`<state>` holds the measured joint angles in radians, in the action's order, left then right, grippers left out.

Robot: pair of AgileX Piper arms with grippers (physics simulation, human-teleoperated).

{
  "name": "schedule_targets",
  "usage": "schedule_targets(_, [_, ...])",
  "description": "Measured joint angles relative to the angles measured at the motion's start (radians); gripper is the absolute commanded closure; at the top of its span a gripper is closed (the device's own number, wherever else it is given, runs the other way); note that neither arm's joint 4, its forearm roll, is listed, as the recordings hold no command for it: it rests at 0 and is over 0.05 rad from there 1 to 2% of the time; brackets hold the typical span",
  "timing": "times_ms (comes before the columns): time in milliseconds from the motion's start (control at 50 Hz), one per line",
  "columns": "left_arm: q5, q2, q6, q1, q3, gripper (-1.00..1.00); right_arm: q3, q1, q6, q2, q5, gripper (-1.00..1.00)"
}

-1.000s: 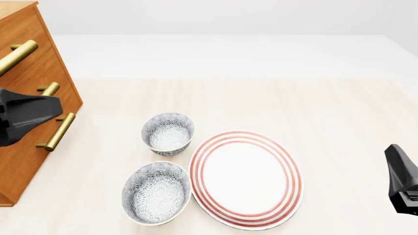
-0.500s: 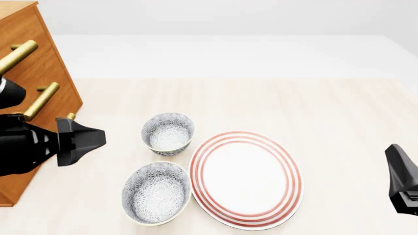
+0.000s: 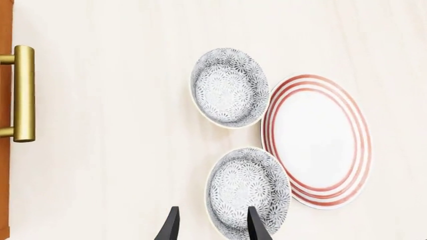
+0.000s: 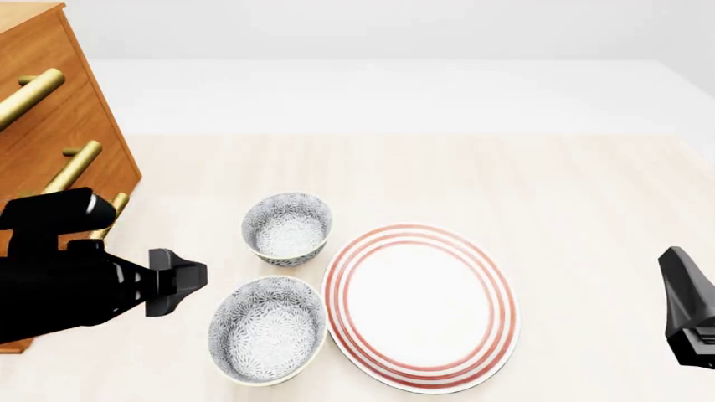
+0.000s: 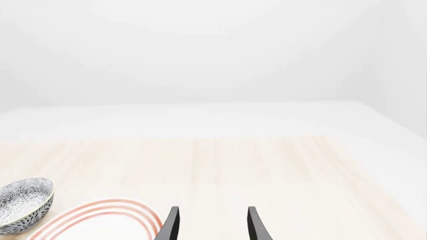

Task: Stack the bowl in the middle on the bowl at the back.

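Note:
Two alike grey-and-white floral bowls stand left of the plate. The bowl at the back [image 4: 287, 228] [image 3: 230, 87] is empty. The bowl in the middle [image 4: 268, 329] [image 3: 248, 192] sits nearer me, also empty. My left gripper [image 4: 184, 280] [image 3: 212, 227] hovers just left of the middle bowl and is open, empty, its fingers [image 3: 257, 226] straddling that bowl's left rim from above. My right gripper [image 4: 687, 318] [image 5: 212, 227] stays low at the right edge, open and empty, far from both bowls. One floral bowl [image 5: 23, 205], apparently the back one, shows in the right wrist view.
A large white plate with red rings [image 4: 421, 306] [image 3: 317, 142] [image 5: 107, 215] lies right of the bowls, almost touching the middle one. A wooden cabinet [image 4: 50, 142] with brass handles [image 3: 23, 92] stands at the left, close behind my left arm.
My left arm has swung away from the cabinet, rightward and nearer, until its gripper hangs beside the middle bowl. The right arm, bowls and plate have not moved.

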<state>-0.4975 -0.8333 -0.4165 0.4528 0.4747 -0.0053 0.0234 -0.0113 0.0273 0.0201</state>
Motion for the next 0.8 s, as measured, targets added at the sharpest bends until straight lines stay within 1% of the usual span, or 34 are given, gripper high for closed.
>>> schedule_targets(200, [0.095, -0.071, -0.009, 0.020, -0.050, -1.00, 0.000, 0.001, 0.000, 0.001, 0.001, -1.00])
schedule_targets(420, [0.198, -0.162, -0.018, 0.042, -0.084, -1.00, -0.001, 0.002, 0.001, 0.003, 0.003, -1.00])
schedule_targets(800, [0.338, -0.265, -0.042, 0.068, -0.150, -1.00, -0.001, 0.002, 0.002, 0.002, 0.001, -1.00])
